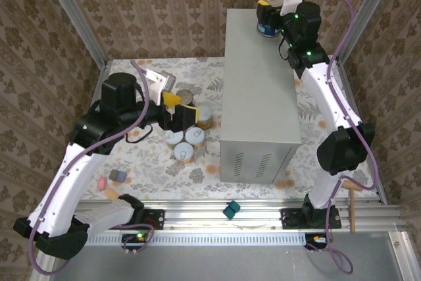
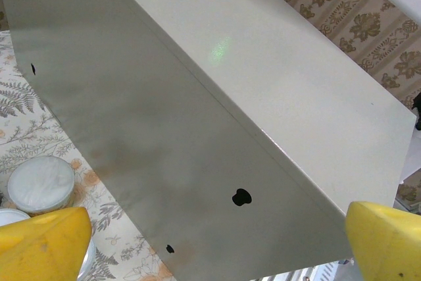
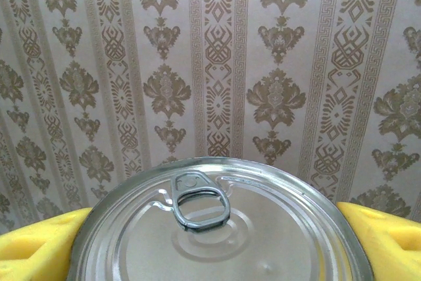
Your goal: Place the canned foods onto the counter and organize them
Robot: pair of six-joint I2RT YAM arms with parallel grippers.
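Right hand (image 3: 214,245) pinches a blue-labelled can (image 1: 266,29), seemingly resting on the counter's (image 1: 256,77) far end. Left hand (image 2: 214,245) spread wide, white-lidded cans (image 1: 186,137) just beneath it.

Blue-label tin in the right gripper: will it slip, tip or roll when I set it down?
Likely rigid: the tin has a metal ring-pull top, so the right gripper should not crush it. Its round wall could slip when squeezed. Upright on the flat counter it probably stays; tipped, it would roll.
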